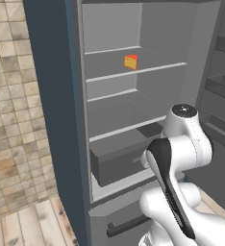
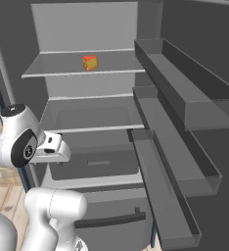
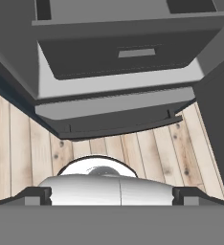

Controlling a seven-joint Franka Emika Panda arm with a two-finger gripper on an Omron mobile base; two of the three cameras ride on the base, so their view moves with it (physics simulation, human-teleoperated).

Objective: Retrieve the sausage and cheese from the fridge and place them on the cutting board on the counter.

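Cheese (image 1: pixel 131 62) sits on the fridge's (image 1: pixel 52 96) upper shelf, upper centre of the left base view; gripper (image 3: pixel 112 195) is spread wide, empty, aimed down at the floor; reaching step is in hand; next move calls for raising the hand to that shelf.

Fridge (image 1: pixel 56 120) open; grey shelves inside. Cheese (image 1: pixel 131 62) sits on upper shelf (image 1: pixel 148 67), toward its middle. Shelf below (image 1: pixel 129 120) bare. Wooden plank floor (image 1: pixel 32 223) beneath.
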